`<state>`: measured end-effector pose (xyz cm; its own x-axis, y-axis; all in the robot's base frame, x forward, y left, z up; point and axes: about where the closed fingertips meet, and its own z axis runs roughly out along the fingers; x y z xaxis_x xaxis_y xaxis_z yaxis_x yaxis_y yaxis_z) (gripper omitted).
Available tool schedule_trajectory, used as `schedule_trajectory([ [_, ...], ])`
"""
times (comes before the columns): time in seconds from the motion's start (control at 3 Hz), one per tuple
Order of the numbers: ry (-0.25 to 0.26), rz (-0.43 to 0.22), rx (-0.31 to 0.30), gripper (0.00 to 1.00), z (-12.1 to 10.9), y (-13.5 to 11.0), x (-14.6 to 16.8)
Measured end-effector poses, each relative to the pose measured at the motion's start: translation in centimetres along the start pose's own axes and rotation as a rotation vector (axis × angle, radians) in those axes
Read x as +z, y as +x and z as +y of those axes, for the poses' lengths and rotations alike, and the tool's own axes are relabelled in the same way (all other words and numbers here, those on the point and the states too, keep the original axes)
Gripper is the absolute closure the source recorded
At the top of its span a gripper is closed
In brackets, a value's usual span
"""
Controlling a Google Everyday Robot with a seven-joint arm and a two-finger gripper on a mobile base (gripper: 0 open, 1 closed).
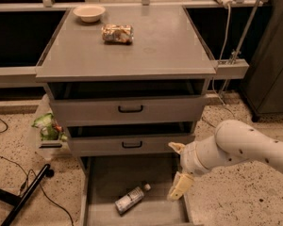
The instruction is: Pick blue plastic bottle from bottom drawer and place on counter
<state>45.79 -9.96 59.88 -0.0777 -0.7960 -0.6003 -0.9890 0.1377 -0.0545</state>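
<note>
The blue plastic bottle (130, 198) lies on its side on the floor of the pulled-out bottom drawer (108, 173), cap pointing to the upper right. My gripper (178, 168) is at the end of the white arm, over the drawer's right wall, to the right of the bottle and a little above it. Its two tan fingers (180, 186) stand wide apart and hold nothing. The counter (155, 51) is the flat grey top of the cabinet, higher in the view.
A foil snack packet (117, 33) and a pale bowl (89, 12) sit at the counter's back. Two partly open drawers with black handles (130, 109) are above the bottom one. Green litter (47, 125) and a black pole (26, 197) lie on the floor at left.
</note>
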Motion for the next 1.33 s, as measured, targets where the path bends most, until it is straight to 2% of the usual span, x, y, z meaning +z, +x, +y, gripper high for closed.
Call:
schedule_trajectory([
  [0.33,0.063,-0.094,0.069,0.00,-0.2,3.1,3.0],
  [0.67,0.186,-0.186,0.111,0.00,-0.5,5.8,6.2],
  [1.0,0.249,-0.239,0.087,0.00,-1.1,6.1,9.7],
  [1.33,0.224,-0.206,0.016,0.00,0.1,5.2,11.8],
])
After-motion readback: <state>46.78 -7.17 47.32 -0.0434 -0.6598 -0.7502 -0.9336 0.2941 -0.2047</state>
